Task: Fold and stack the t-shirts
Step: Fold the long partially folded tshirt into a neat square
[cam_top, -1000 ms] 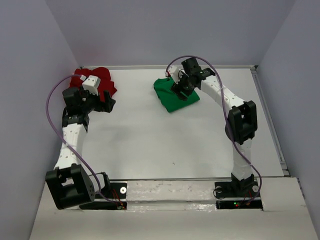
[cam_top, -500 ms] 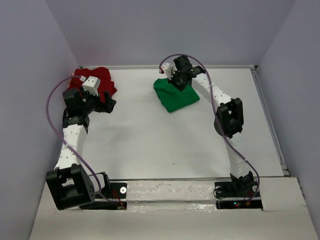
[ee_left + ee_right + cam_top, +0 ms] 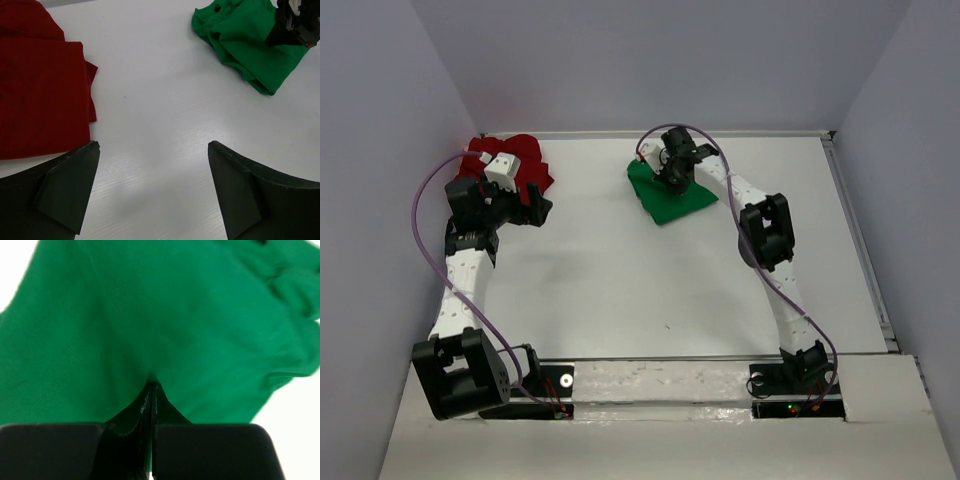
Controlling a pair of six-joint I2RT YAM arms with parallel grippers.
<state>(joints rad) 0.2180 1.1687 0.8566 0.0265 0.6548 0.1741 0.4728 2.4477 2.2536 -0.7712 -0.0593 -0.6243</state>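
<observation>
The right gripper (image 3: 151,390) is pinched shut on a fold of the green t-shirt (image 3: 675,205) at the table's (image 3: 620,290) far middle, the shirt already folded, so it should next drag it a little toward the front, while the left gripper (image 3: 152,146) hangs wide open, empty, beside the red t-shirt (image 3: 40,85).

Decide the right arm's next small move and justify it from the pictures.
Probably drag the pinched shirt a little toward the front: the right fingers are shut on the green t-shirt, which lies already folded into a compact rectangle.
</observation>
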